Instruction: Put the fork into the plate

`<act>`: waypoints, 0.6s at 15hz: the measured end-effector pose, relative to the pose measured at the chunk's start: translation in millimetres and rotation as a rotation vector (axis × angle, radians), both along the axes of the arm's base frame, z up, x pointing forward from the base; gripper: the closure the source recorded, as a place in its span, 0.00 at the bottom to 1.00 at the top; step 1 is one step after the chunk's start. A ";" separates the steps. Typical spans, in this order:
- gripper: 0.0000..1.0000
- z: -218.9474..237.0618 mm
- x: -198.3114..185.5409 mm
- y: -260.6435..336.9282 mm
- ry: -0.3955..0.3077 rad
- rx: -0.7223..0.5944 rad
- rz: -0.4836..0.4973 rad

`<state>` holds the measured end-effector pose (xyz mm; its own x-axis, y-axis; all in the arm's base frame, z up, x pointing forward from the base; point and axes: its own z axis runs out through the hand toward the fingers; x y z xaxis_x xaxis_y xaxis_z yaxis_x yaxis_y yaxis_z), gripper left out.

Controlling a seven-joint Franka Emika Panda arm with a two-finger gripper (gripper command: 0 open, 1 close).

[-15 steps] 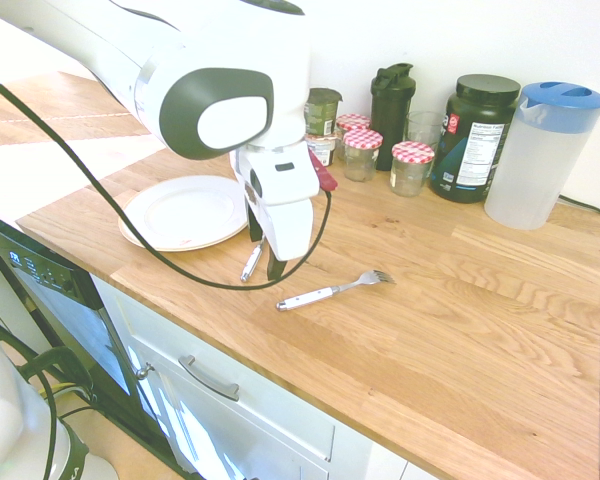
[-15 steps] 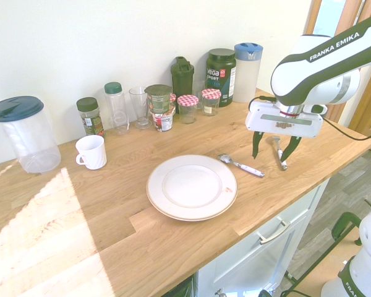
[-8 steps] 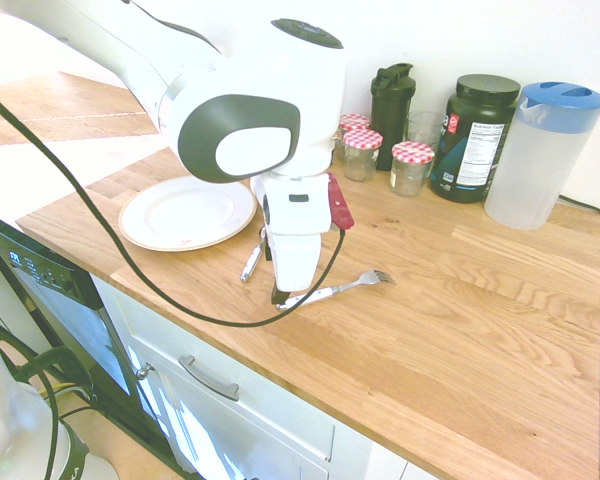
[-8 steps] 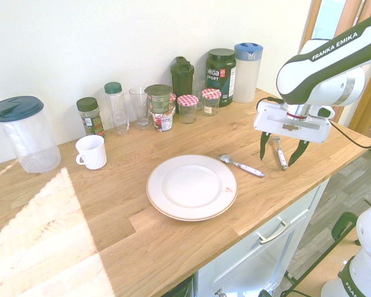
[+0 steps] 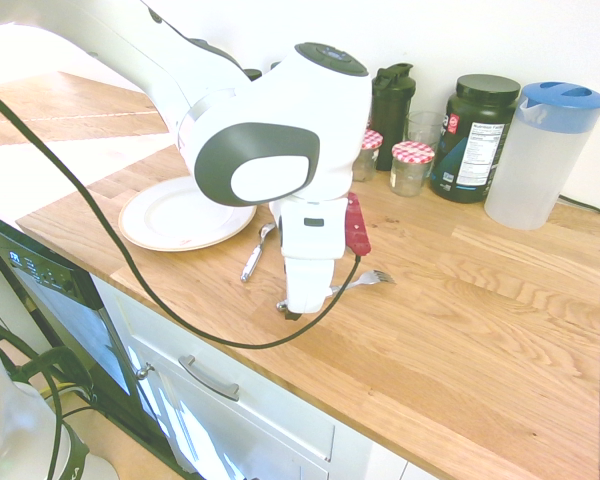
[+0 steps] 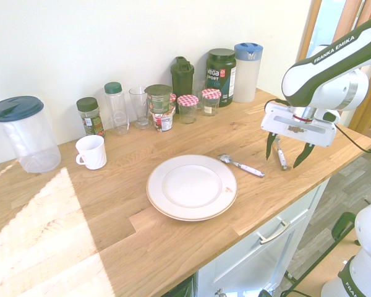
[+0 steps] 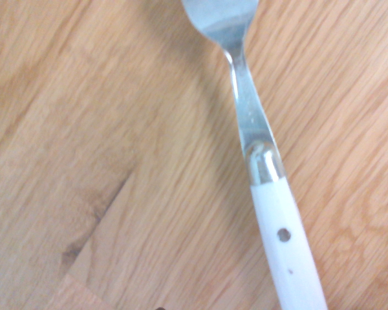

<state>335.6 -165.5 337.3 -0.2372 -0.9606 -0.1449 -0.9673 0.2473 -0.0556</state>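
Two gripper (image 6: 290, 151) fingers spread wide, pointing down, holding nothing; fork (image 6: 281, 154) flat on wooden countertop (image 6: 111, 204) directly beneath, between fingers, not touched; white-handled spoon (image 6: 242, 165) just beside gripper, toward plate; plate (image 6: 192, 187) farther that way, bare; jars (image 6: 187, 108) along wall, well apart.

From the second exterior view, you have bare wooden counter (image 6: 111, 204) all round the fork (image 6: 281, 154), under the open gripper (image 6: 290, 153). Toward nine o'clock only the spoon (image 6: 241, 165) lies between it and the plate (image 6: 191, 187). The jars and bottles (image 6: 185, 93) along the wall at eleven o'clock stand well apart from that path.
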 end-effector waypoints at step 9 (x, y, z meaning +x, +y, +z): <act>1.00 1.9 2.2 0.1 0.007 -0.030 -0.057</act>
